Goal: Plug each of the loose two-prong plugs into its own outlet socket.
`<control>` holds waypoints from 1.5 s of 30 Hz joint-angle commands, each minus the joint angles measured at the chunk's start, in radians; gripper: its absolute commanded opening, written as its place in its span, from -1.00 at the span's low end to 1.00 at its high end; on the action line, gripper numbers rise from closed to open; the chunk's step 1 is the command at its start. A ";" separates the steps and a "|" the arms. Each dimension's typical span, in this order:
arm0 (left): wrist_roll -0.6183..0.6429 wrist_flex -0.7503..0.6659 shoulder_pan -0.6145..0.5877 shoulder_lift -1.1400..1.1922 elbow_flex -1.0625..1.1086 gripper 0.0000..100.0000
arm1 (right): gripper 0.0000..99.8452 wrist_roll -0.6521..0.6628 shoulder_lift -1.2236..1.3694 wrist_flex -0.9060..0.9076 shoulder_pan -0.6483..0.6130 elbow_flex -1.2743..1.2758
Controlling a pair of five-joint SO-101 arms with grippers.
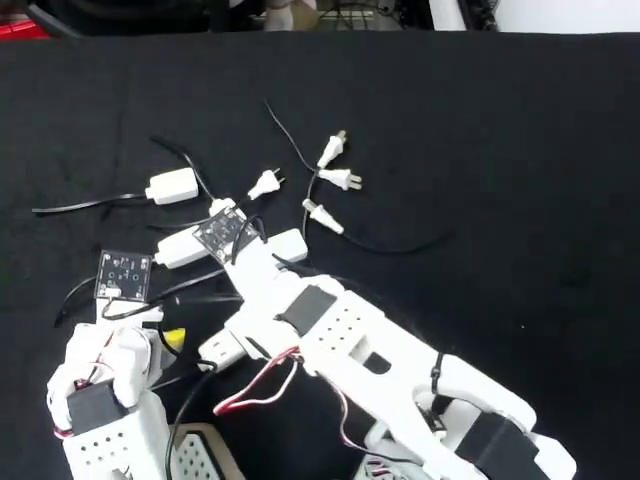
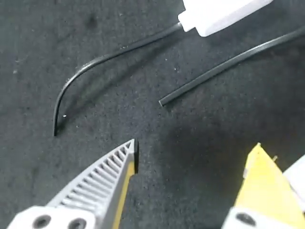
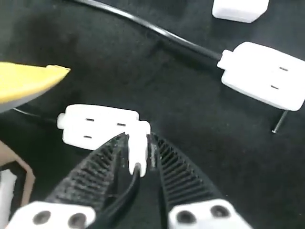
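Observation:
My right gripper (image 3: 138, 137) is shut on a white two-prong plug (image 3: 138, 145). The plug's body butts against the end of a white outlet socket (image 3: 97, 126); its prongs are hidden. In the high view that socket (image 1: 217, 350) lies under the right arm. Four more sockets (image 3: 264, 78) (image 3: 240, 9) lie farther off. My left gripper (image 2: 195, 160) stands open over bare black cloth near the front left, its yellow finger (image 1: 172, 340) beside the socket. Several loose white plugs (image 1: 265, 184) (image 1: 340, 180) lie on the cloth behind the arms.
Thin black cables (image 2: 109, 59) cross the cloth around the sockets (image 1: 172, 186) (image 1: 180, 248). A beige-edged object (image 1: 200, 445) sits at the front between the arm bases. The right half of the black cloth (image 1: 520, 150) has free room.

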 commanded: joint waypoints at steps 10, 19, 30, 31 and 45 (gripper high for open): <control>-0.006 -0.011 -0.004 -0.002 -0.008 -0.29 | -0.97 -0.048 -0.002 -0.011 -0.074 -0.061; -0.006 -0.011 -0.008 -0.002 -0.008 -0.29 | -0.97 -0.048 -0.183 0.038 -0.075 -0.027; -0.006 -0.011 -0.005 -0.002 -0.008 -0.29 | -0.97 -0.091 -0.124 -0.075 -0.146 0.054; -0.006 -0.011 -0.005 -0.002 -0.008 -0.29 | -0.97 -0.091 -0.110 -0.077 -0.146 0.047; -0.006 -0.011 -0.005 -0.002 -0.007 -0.29 | -0.97 -0.117 -0.070 -0.074 -0.074 0.044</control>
